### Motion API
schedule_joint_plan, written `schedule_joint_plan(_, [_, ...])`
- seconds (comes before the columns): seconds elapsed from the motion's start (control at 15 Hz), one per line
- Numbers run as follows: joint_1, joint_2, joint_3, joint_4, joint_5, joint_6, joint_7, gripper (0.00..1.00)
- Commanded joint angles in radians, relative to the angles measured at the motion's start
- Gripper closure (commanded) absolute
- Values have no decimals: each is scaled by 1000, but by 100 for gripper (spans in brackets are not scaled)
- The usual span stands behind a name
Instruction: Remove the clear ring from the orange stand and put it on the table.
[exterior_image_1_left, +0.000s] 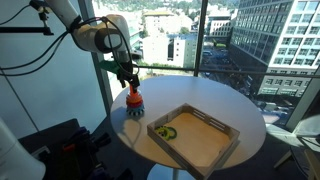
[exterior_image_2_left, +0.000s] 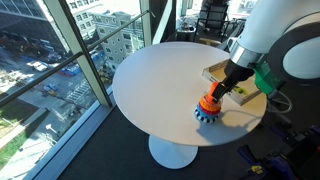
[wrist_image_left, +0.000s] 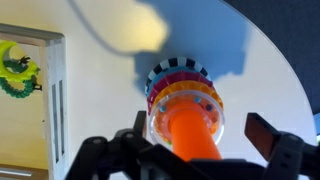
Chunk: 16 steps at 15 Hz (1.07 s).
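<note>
Two spread jaws of the gripper (wrist_image_left: 198, 128) are straddling the orange stand (wrist_image_left: 190, 138), apparently lining up to pinch the clear ring (wrist_image_left: 158, 115) around it and lift.

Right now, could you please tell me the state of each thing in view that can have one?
hand: open, a finger on each side of the orange stand.
clear ring: on the stand, topmost above the coloured rings.
orange stand: upright on the table.
wooden tray: flat on the table, with a yellow-green item in one corner.
</note>
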Motion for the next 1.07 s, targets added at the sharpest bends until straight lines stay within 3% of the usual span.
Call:
schedule_joint_plan(0.0, [6,26,-11,5,-52,29,63,0])
schedule_joint_plan(1.0, [21,94,-35,22,-104,93,122,0])
